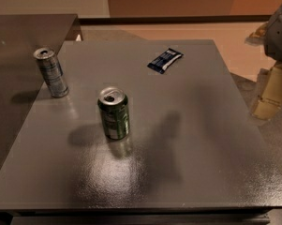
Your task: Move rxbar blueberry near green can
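Rxbar blueberry (165, 60) lies flat on the grey table (201, 139), upper middle of the frame, well apart from the upright green can (114, 114) at centre left. The gripper (271, 90) hangs at the right edge, beyond the table; it is open.

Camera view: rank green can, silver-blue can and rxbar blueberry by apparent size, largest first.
Tied, about alike: green can (nearer), silver-blue can.
Smallest: rxbar blueberry.
The gripper sits at right edge, off the table.

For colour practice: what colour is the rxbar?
Dark blue rxbar, camera view; gripper at right edge.
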`<act>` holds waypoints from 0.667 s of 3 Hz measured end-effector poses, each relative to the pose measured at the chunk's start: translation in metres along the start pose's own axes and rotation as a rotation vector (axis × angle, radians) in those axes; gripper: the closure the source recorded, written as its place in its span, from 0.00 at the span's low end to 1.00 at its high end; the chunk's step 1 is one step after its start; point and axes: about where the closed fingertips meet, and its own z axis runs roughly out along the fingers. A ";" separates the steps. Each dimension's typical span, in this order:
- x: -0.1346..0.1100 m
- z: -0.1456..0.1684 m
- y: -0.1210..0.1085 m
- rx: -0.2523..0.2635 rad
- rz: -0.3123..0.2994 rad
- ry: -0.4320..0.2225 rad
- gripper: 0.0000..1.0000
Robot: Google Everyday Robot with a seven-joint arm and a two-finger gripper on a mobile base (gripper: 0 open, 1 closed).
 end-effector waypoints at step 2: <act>-0.008 0.006 -0.015 0.018 -0.035 -0.033 0.00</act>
